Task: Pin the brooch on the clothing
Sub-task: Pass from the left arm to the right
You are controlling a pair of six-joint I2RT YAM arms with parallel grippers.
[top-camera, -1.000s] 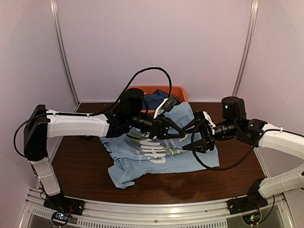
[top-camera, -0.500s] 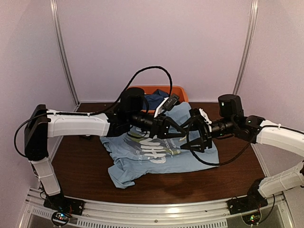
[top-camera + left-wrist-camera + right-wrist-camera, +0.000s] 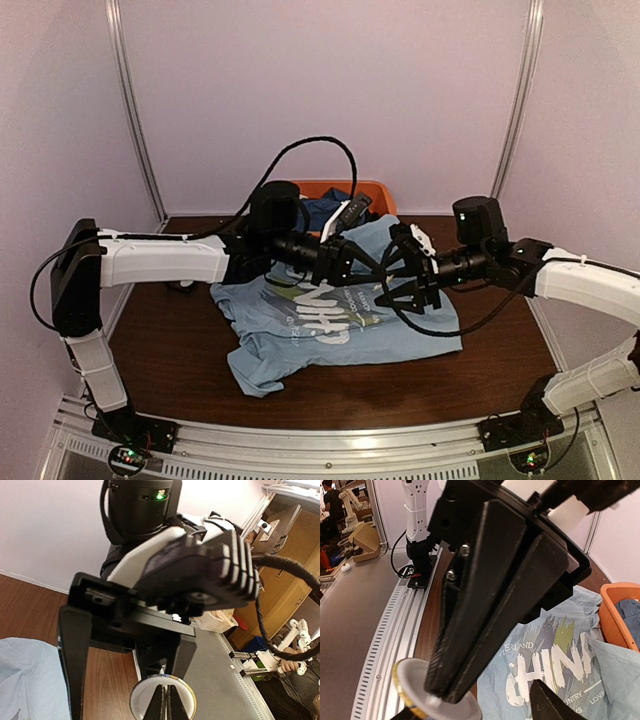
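Note:
My left gripper (image 3: 167, 696) is shut on the brooch (image 3: 141, 703), a small round silvery disc with a gold rim, and holds it in the air over the shirt. In the right wrist view its black fingers (image 3: 490, 605) pinch the brooch (image 3: 410, 681). My right gripper (image 3: 397, 286) is open and meets the left gripper (image 3: 378, 279) tip to tip, its fingers (image 3: 74, 665) standing on either side of the brooch. The light blue T-shirt (image 3: 330, 325) with the "CHINA" print (image 3: 555, 655) lies flat on the table below both grippers.
An orange basket (image 3: 378, 190) with a dark blue garment (image 3: 325, 208) stands at the back behind the shirt; its rim shows in the right wrist view (image 3: 615, 611). The brown table (image 3: 170, 340) has walls at the back and on both sides.
My right arm has moved left, bringing its open gripper up to the left gripper's tip. The left gripper has kept hold of the brooch and barely shifted.

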